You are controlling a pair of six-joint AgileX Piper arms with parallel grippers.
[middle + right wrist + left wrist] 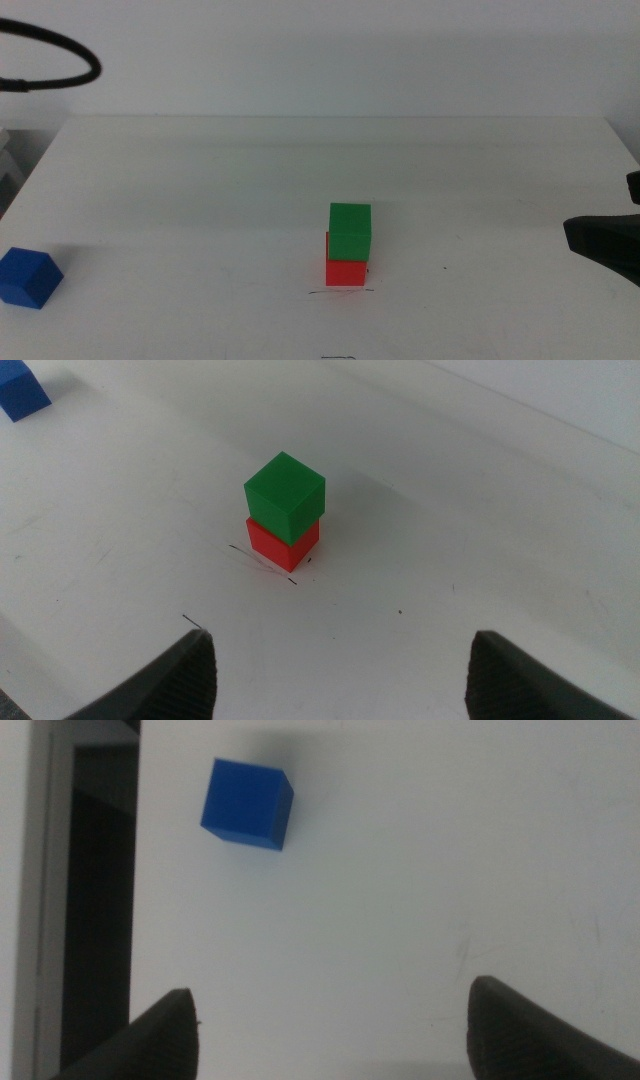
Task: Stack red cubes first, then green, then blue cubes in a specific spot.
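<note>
Your left gripper point(330, 1030) hangs over the table's left side with jaws spread wide and nothing between them. It doesn't show in the middle view. The right gripper point(340, 670) is also wide open and empty, parked high at the right edge point(605, 245), well apart from the stack.

Largest first: the white table point(200, 180) carries everything. No bins or trays anywhere — nothing to report inside anything.

Stack sits near the table's centre. Green cube point(350, 230) rests on the red cube point(345, 271), turned slightly and sitting a bit off square, so the red one peeks out on one side. The red cube sits just behind the faint scribbled line point(340, 292) marking the spot.

Blue cube point(28, 277) is alone near the left edge, far from the stack, and ahead of the left jaws in the left wrist view point(247, 803).

Handling, my read: the blue cube looks rigid, light, matte, so it shouldn't slip or crush. Take it across two opposite flat faces, mid-height. It lies rotated relative to the jaws, so you'd likely need to turn the wrist to square up first. The green top is skewed — set blue down gently or the stack may topple.
</note>
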